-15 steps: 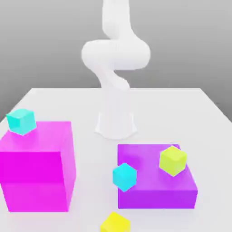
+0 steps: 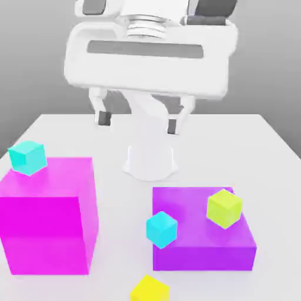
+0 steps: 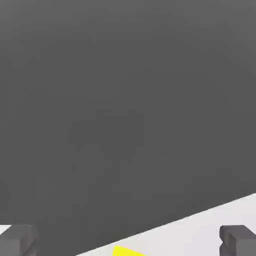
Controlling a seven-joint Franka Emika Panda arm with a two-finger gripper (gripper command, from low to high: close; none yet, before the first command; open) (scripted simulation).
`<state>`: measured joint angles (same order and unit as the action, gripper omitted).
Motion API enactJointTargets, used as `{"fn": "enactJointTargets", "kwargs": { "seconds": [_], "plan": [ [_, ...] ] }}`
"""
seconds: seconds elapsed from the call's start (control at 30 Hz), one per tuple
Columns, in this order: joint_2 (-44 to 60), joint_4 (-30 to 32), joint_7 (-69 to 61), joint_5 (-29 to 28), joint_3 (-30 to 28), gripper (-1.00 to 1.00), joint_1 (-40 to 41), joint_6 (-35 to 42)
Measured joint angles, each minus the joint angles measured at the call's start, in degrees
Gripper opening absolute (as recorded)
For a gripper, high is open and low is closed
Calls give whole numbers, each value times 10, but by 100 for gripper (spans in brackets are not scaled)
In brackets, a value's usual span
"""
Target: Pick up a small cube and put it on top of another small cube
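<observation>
1. Far below the gripper [image 2: 139,121] and off toward the exterior view's left, a cyan cube [image 2: 27,157] sits on the back corner of a big magenta block [image 2: 47,214]. Neither needs touching.
2. The gripper hangs high above the white table [image 2: 276,153], fingers spread wide apart and holding nothing, pointing downward.
3. The yellow cube [image 2: 150,290] is the thing to lift. It lies on the table well below the gripper and nearer the camera, at the picture's lower edge; in the hand view a corner of it [image 3: 127,251] peeks in between the fingertips.
4. Between gripper and yellow cube a second cyan cube [image 2: 161,228] rests on the front corner of a purple block [image 2: 203,250]. A good descent probably passes in front of both.
5. Below and to the right, a lime cube [image 2: 224,208] stands on the purple block.
6. To do this step well, I would centre the fingers over the yellow cube, square them to its faces, and lower straight down before closing.
</observation>
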<state>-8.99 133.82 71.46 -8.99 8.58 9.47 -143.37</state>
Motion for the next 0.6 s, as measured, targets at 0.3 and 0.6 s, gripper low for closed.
{"fn": "enactJointTargets", "kwargs": {
  "seconds": [0.3,0.6],
  "plan": [
    [182,12,99,-2,0,0,4,-63],
    [357,0,145,3,-20,-100,-15,-168]
  ]
}}
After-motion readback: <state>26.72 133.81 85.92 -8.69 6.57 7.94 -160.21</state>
